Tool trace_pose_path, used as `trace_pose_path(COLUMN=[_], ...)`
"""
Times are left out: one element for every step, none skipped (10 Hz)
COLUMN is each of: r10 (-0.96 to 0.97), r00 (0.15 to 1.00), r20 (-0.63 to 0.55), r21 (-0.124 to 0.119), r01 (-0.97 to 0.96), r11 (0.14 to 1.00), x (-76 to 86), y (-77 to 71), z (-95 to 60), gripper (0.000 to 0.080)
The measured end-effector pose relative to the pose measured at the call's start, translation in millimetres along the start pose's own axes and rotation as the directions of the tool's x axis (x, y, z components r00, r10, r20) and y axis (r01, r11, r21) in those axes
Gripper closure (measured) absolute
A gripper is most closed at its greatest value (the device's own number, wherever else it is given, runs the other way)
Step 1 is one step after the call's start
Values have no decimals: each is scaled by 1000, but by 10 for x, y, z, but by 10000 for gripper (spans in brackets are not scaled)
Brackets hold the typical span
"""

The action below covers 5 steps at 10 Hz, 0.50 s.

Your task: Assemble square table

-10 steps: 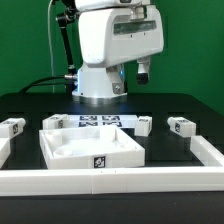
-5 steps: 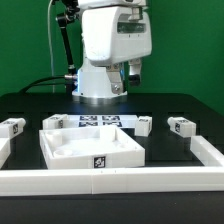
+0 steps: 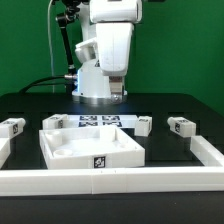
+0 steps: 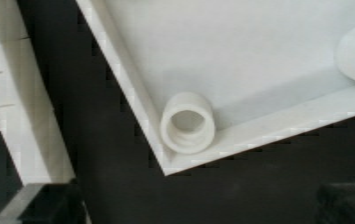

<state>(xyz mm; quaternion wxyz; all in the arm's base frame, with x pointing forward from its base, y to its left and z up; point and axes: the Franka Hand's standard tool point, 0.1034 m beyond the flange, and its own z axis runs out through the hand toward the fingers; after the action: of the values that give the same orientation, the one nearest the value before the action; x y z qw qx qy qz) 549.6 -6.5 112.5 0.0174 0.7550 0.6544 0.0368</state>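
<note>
Pincer [image 3: 119,90] wide open, gripping nothing, hung high above desk [image 3: 30,105]. Slab [image 3: 88,145] lay flat on desk just beside front rail [image 3: 110,180]; four legs [image 3: 181,126] lay loose beside it, untouched.

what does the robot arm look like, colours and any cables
The arm is white, with bulky rounded glossy shells and darker seams at the joints, on a rounded white base. Black cables run down beside it on the exterior view's left. No markings are readable.
</note>
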Motion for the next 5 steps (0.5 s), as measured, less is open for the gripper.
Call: trace_pose_path(r10=[-39, -178, -244, -303, -328], r00=[999, 984, 970, 953, 944], r20=[1, 4, 10, 16, 18], r21=[-5, -28, -34, -24, -12], r01=[39, 178, 244, 303, 329], r11=[999, 984, 969, 953, 944], x=[-32, -165, -266, -314, -353], y=[-4, -51, -146, -224, -259], z=[8, 46, 108, 169, 207], gripper=[150, 150, 150, 150, 150])
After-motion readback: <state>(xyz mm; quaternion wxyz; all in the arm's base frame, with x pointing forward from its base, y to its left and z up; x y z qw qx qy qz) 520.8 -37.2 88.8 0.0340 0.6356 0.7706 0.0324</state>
